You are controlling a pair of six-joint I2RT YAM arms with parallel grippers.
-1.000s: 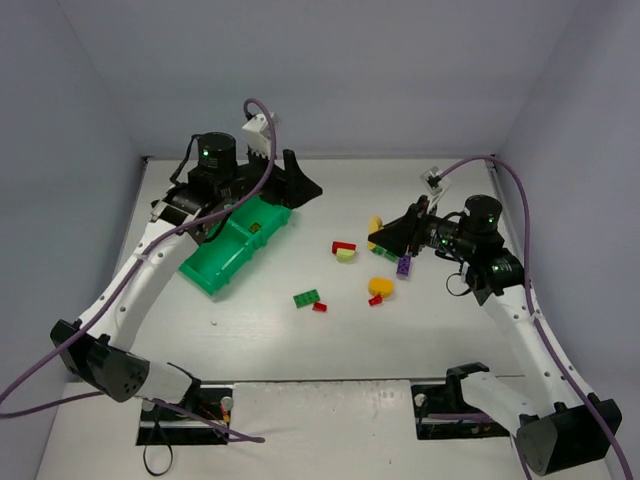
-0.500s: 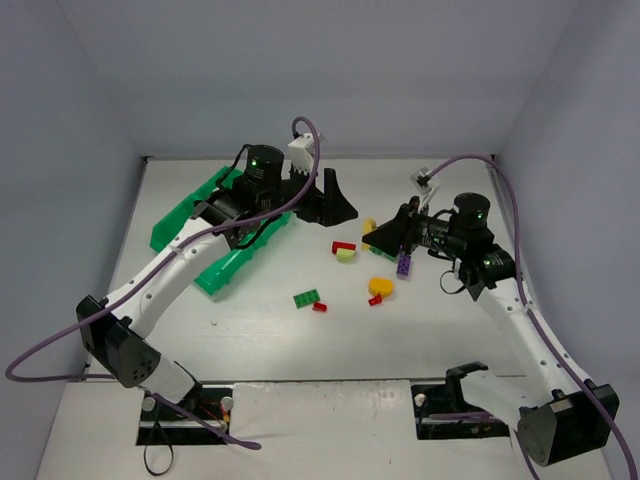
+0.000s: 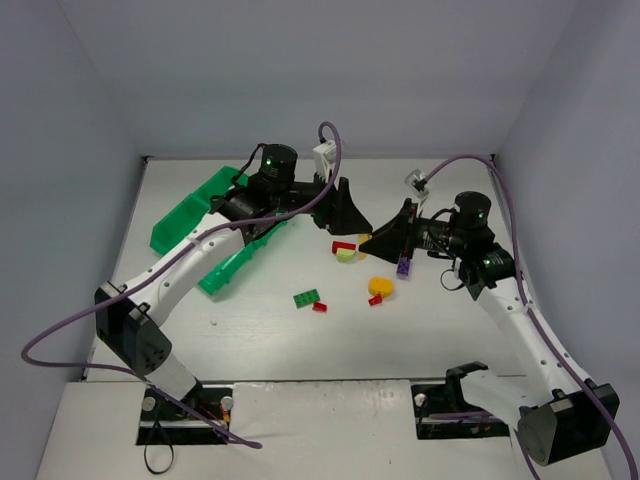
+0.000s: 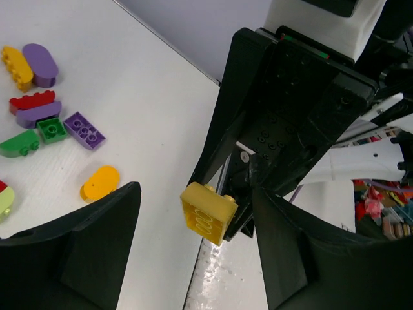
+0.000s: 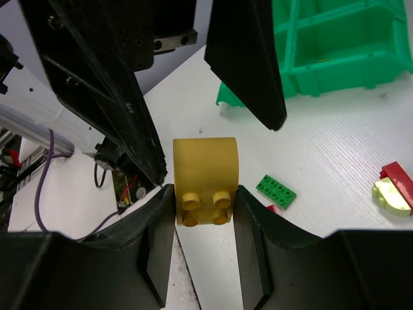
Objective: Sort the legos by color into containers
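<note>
My right gripper (image 5: 205, 213) is shut on a yellow brick (image 5: 205, 181), studs facing the camera, held above the table. In the top view it (image 3: 380, 240) points left at my left gripper (image 3: 348, 212). My left gripper (image 4: 200, 258) is open and empty, its fingers spread wide either side of the same yellow brick (image 4: 208, 212) without touching it. The green tray (image 3: 190, 210) lies at the back left, partly under my left arm. It also shows in the right wrist view (image 5: 335, 45). Loose legos lie mid-table: red (image 3: 343, 246), lime (image 3: 347, 256), purple (image 3: 404, 265), yellow (image 3: 381, 286) and flat green (image 3: 307, 297).
The left wrist view shows a cluster of bricks on the table: yellow (image 4: 16, 64), purple (image 4: 40, 64), red (image 4: 32, 101), green (image 4: 50, 129), flat purple (image 4: 84, 130) and a yellow oval (image 4: 100, 183). Grey walls close in the table at the back and both sides.
My left arm has swung right from over the green tray to the middle, meeting the right gripper. My right gripper has edged left, still holding the yellow brick.
</note>
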